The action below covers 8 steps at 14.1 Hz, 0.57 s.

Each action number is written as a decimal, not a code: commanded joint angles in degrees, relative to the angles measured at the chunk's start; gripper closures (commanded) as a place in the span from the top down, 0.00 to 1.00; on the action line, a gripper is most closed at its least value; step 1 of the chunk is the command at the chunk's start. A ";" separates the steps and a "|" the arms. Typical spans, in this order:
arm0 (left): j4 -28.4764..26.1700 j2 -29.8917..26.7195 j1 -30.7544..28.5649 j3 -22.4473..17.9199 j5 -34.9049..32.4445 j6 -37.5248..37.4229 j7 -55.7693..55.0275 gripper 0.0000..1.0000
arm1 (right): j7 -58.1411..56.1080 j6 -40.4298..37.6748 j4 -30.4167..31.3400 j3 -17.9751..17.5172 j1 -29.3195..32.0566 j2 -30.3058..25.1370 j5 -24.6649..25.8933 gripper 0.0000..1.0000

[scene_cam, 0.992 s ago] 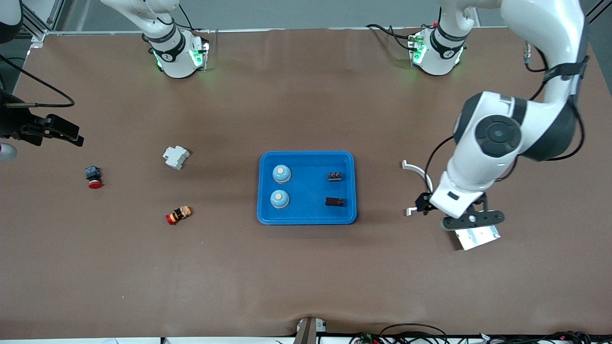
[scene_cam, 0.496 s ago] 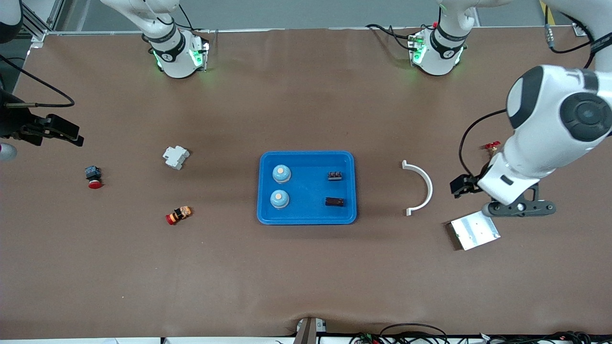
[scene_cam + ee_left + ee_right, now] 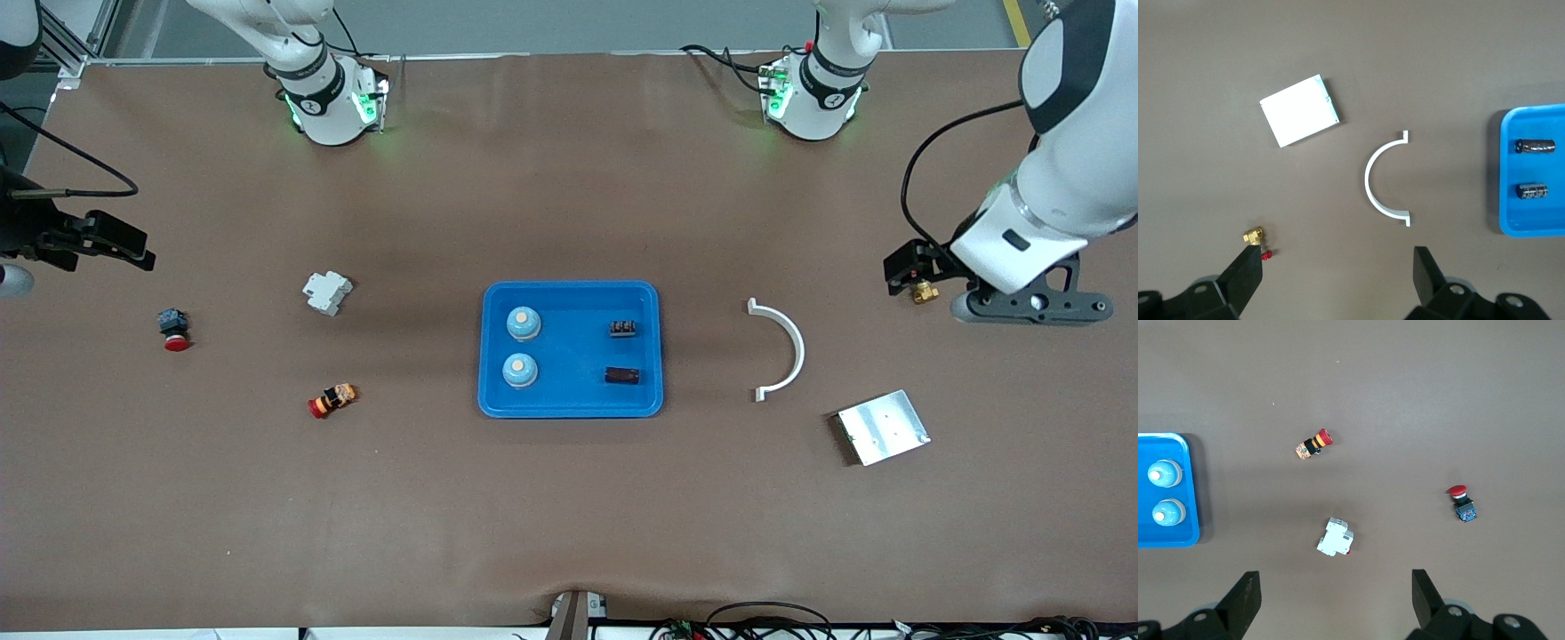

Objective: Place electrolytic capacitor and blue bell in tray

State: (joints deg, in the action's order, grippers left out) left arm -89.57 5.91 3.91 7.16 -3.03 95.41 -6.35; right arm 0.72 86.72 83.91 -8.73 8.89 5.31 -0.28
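Observation:
The blue tray lies mid-table. In it are two blue bells and two dark electrolytic capacitors. My left gripper is open and empty, high over the table near a brass fitting. The left wrist view shows its gripper, the tray's rim and both capacitors. My right gripper waits, open and empty, at the right arm's end of the table. The right wrist view shows its gripper, the tray's rim and both bells.
A white half-ring and a silver plate lie toward the left arm's end. A white breaker, a red and orange button and a red button on a blue base lie toward the right arm's end.
My left arm has risen and swung from over the silver plate toward the left arm's end of the table and the bases. The right arm has not moved.

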 commanded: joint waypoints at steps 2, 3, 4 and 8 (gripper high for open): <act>-2.63 -4.32 0.84 -1.45 1.97 -1.10 1.16 1.00 | -0.81 -0.85 0.02 -0.06 0.96 -0.83 -0.16 1.00; -2.63 -5.11 0.93 -2.58 2.67 -1.19 1.16 1.00 | -0.81 -0.85 0.20 0.20 0.87 -1.00 -0.25 1.00; -2.54 -5.29 1.01 -3.46 3.03 -1.28 1.16 1.00 | -0.63 -0.77 0.11 0.20 0.61 -1.09 -0.25 1.00; -0.87 -5.03 1.02 -3.82 2.59 0.21 3.45 1.00 | -0.89 -0.59 0.11 2.13 -0.27 -1.44 -0.77 1.00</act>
State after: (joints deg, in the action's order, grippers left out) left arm -90.54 1.69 4.46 3.86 -1.14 94.82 -4.34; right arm 0.69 86.59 83.83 -7.99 8.87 4.99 -0.31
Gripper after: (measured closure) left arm 0.000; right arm 0.000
